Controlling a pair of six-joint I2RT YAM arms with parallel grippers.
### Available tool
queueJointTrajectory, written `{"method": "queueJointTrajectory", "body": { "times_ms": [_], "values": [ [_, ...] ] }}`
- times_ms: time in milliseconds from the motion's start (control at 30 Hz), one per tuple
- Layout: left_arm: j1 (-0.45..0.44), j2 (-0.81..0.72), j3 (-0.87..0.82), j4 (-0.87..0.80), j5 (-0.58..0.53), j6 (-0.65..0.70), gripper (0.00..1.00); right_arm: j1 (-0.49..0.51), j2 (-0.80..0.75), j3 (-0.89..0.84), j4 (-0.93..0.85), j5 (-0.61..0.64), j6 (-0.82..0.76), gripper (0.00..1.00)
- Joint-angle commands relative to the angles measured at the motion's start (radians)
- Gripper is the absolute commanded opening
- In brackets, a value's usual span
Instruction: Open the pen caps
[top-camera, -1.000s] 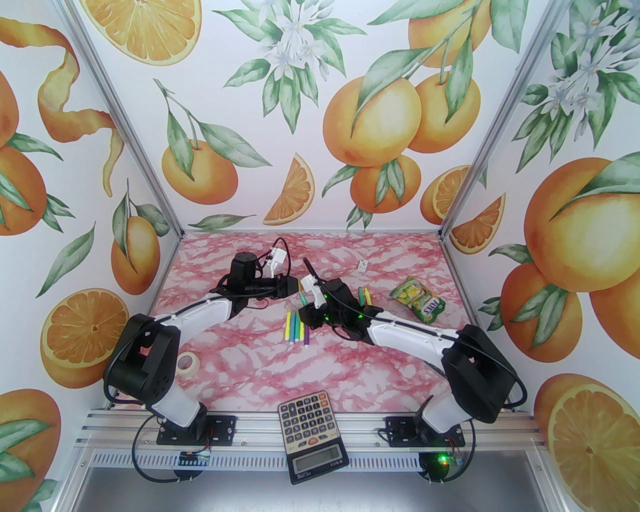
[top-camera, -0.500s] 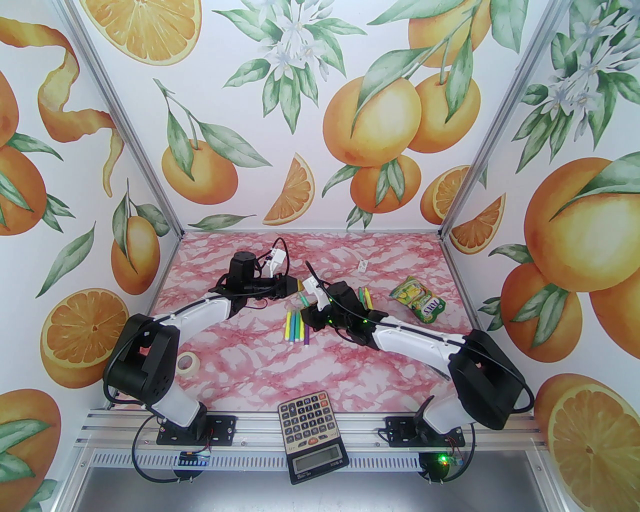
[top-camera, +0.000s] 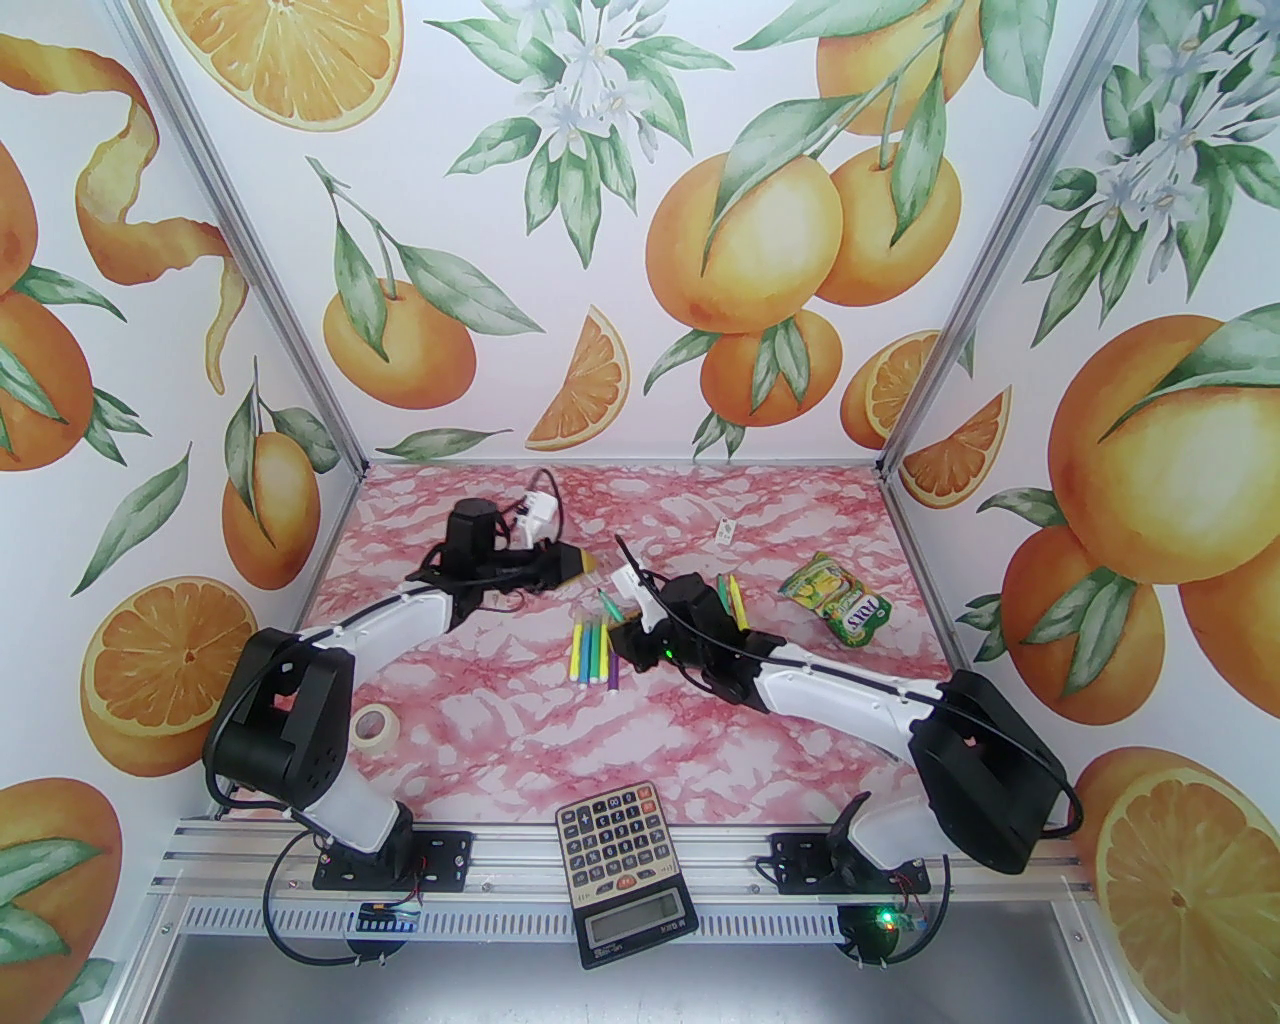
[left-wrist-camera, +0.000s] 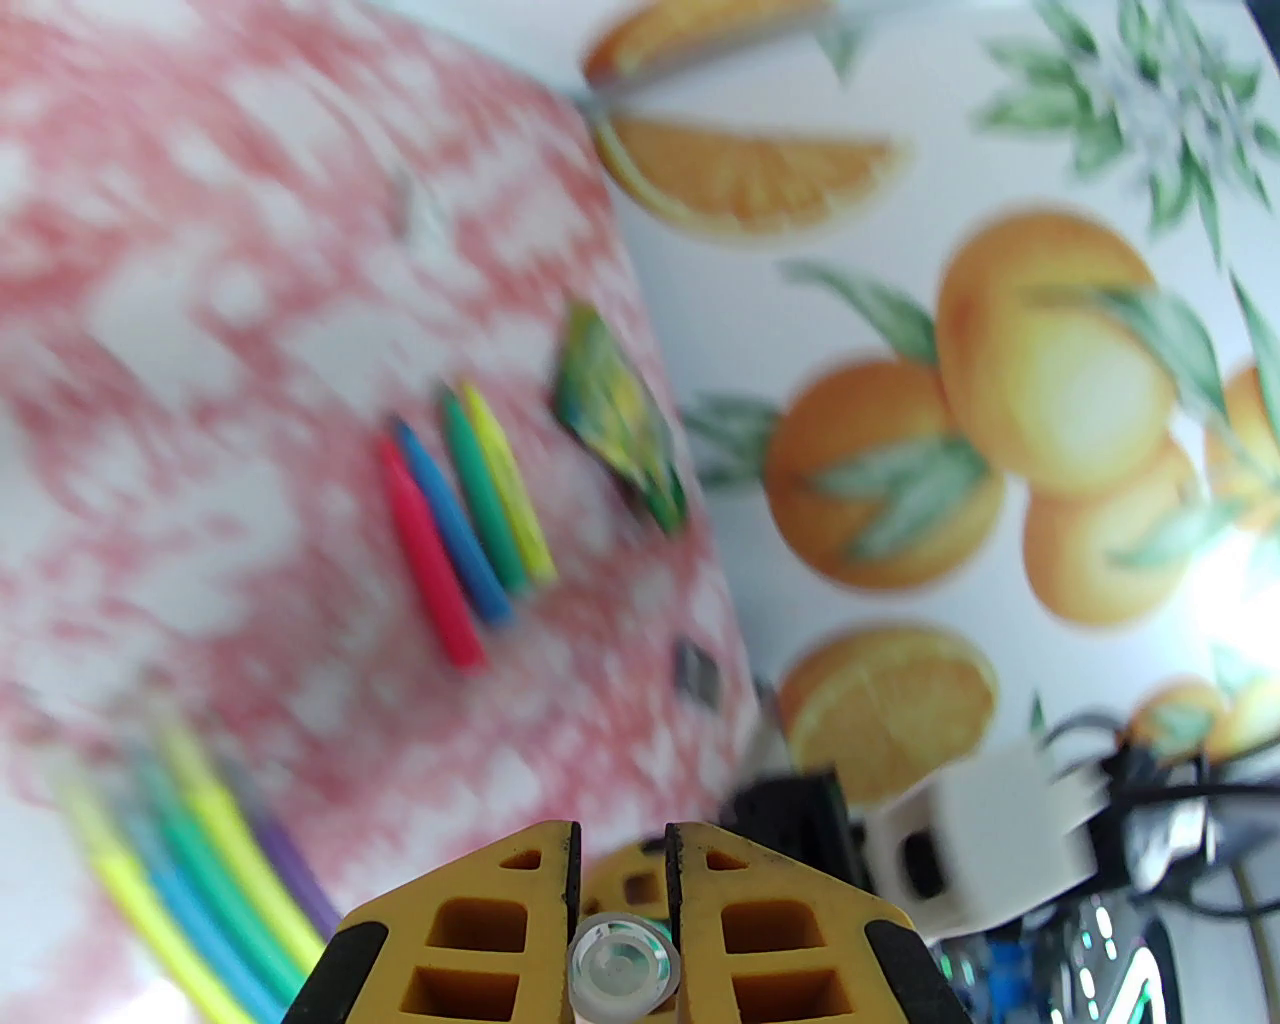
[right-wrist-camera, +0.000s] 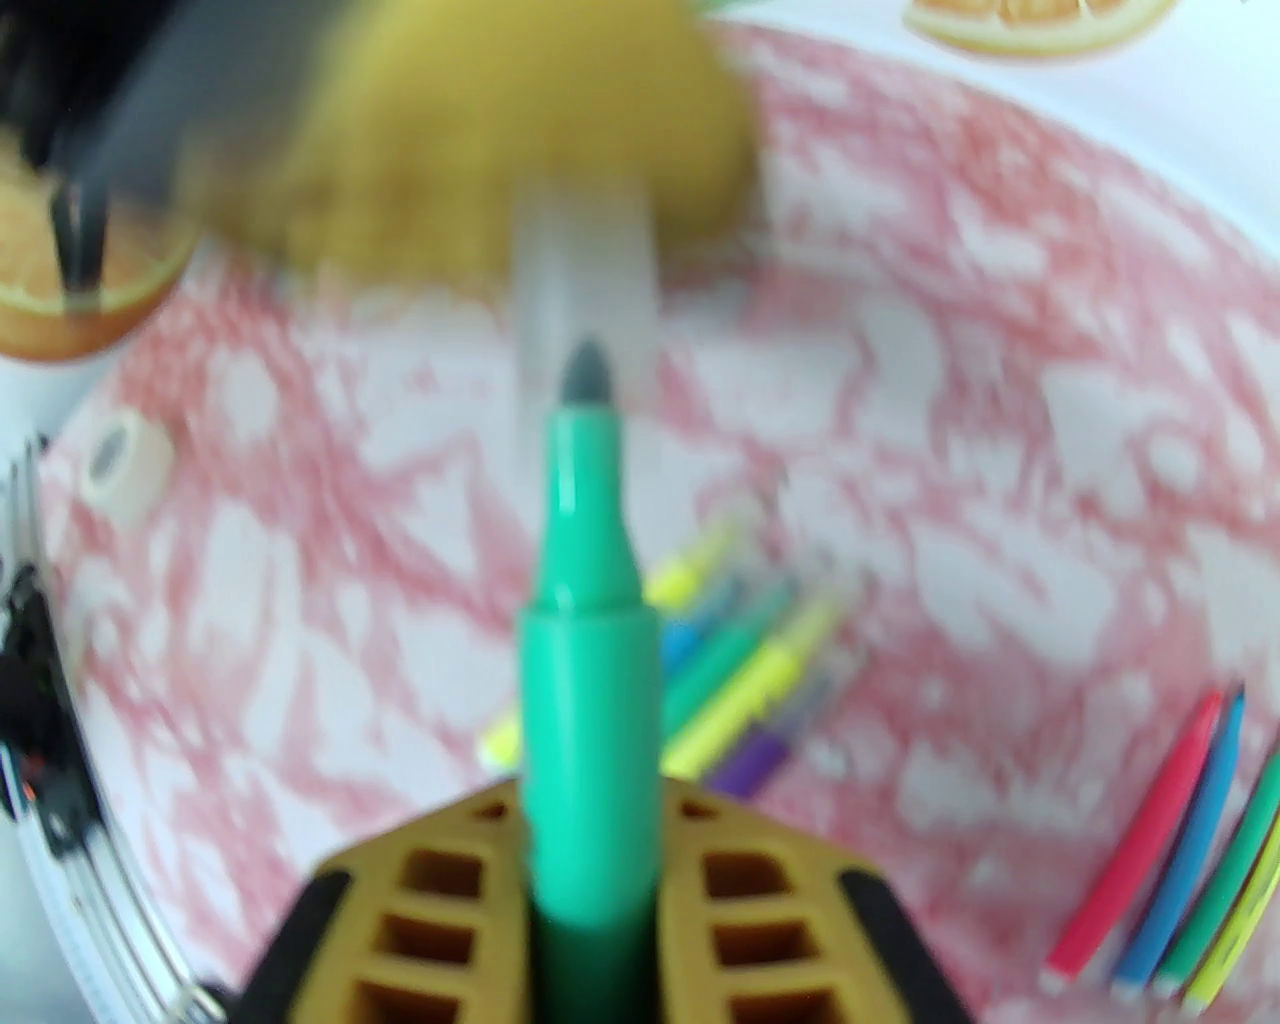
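The left claw (left-wrist-camera: 620, 838) is pinched shut on a small cap (left-wrist-camera: 622, 965). The cap looks clear rather than coloured, though the wrist view is soft. The right claw (right-wrist-camera: 590, 815) is closed round the barrel of a green pen (right-wrist-camera: 588, 640), whose dark felt tip is bare and points toward the left claw. Cap and tip are apart, with a short gap between them. Both are held above the middle of the pink marbled worktop (top-camera: 500, 720), toward its far half.

Just on the near side of the two claws, a near cluster of pens (top-camera: 595, 655) lies side by side on the worktop, with yellow, green, blue and purple among them. A far cluster of pens (left-wrist-camera: 485, 500), pink, blue, green and yellow, lies to the right, partly behind the right arm in the overhead view. Farther right sits a green-yellow snack pouch (top-camera: 835, 600). A roll of tape (top-camera: 375, 725) rests at the near left beside the left arm. A calculator (top-camera: 620, 870) lies at the near edge between the two bases.
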Motion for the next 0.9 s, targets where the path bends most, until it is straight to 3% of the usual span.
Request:
{"method": "queueJointTrajectory", "body": {
  "times_ms": [0, 133, 200, 333, 433, 633, 867],
  "values": [
    [0.031, -0.03, 0.036, 0.033, -0.062, -0.001, 0.0, 0.0, -0.02, -0.02, -0.043, 0.02, -0.015, 0.02],
    [0.038, -0.032, 0.041, 0.013, -0.066, 0.009, 0.0, -0.001, -0.027, -0.03, -0.029, 0.037, -0.007, 0.02],
    [0.038, -0.032, 0.066, -0.082, -0.094, 0.071, 0.0, -0.003, -0.021, -0.027, -0.034, 0.087, 0.009, 0.02],
    [0.018, -0.042, 0.156, -0.437, -0.323, 0.295, 0.0, -0.011, 0.01, 0.014, -0.077, 0.217, 0.056, 0.02],
    [0.0, -0.035, 0.209, -0.609, -0.475, 0.396, 0.0, -0.016, 0.046, 0.046, -0.1, 0.304, 0.085, 0.03],
    [-0.013, 0.005, 0.257, -0.748, -0.636, 0.483, 0.0, -0.024, 0.137, 0.132, -0.155, 0.446, 0.149, 0.04],
    [-0.065, 0.117, 0.351, -0.886, -0.857, 0.555, 0.0, -0.051, 0.233, 0.204, -0.206, 0.522, 0.226, 0.06]
  ]
}}
